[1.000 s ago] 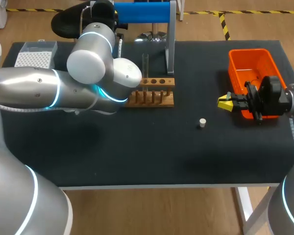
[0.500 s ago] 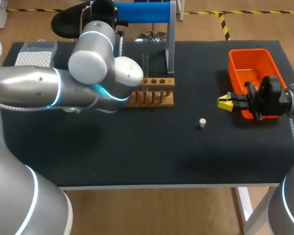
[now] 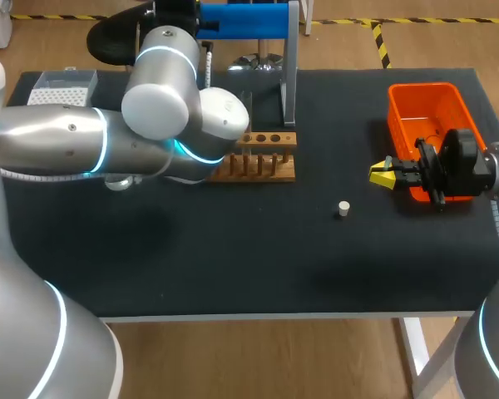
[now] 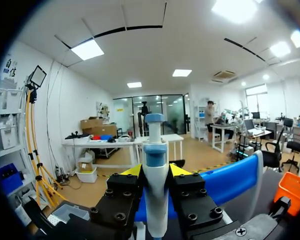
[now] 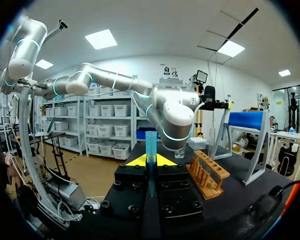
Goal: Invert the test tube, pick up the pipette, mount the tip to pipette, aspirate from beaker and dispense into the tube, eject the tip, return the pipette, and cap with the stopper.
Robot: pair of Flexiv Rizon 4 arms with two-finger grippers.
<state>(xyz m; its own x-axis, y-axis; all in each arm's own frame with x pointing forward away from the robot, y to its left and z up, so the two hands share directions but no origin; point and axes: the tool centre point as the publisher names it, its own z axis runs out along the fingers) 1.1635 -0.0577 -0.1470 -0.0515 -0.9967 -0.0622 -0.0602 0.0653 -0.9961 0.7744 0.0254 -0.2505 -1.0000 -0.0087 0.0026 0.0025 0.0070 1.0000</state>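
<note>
Pipette: stood clamped upright between fingers of left gripper, beside blue stand. Test tube: sat pinched in right gripper, right-middle of frame, near orange bin.

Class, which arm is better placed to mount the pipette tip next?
Left: the left gripper is shut on the pipette, with the tip box on that side. The right gripper holds the test tube.

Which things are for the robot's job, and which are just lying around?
For the job: pipette in left gripper, test tube in right gripper, stopper, tip box, wooden rack.
Just lying about: maybe orange bin and blue stand; the job doesn't name them.
</note>
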